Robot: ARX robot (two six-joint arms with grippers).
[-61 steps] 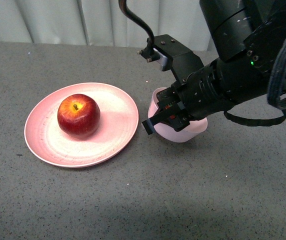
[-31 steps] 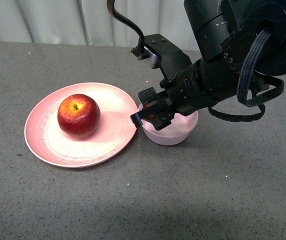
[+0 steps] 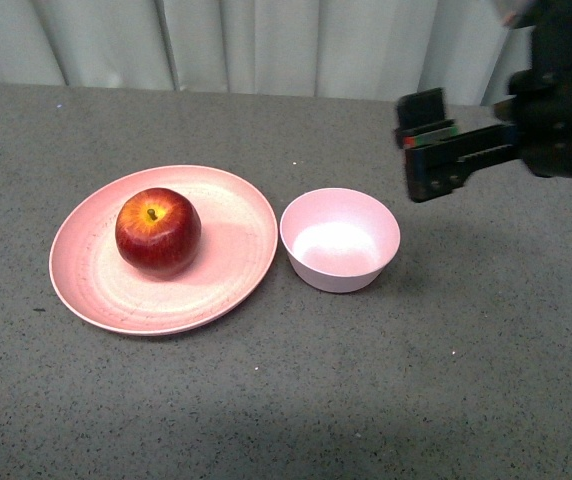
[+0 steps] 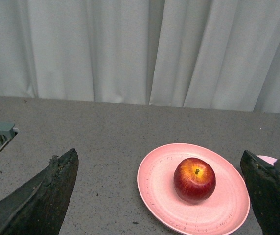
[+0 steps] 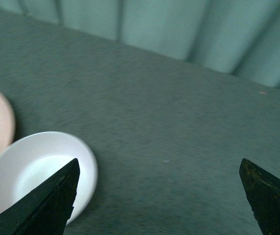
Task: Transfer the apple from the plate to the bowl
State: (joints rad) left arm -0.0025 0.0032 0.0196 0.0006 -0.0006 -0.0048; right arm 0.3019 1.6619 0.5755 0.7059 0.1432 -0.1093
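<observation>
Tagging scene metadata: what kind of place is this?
Probably a staged lab or test bench rather than a kitchen: a bare grey speckled tabletop, a plain pale curtain as backdrop, and only three props, an apple on a plate beside an empty bowl.

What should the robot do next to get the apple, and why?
Probably ease the open left claw forward toward the apple. The apple sits on the plate, the bowl is empty, and the right claw hangs on the bowl's far side from the apple.
</observation>
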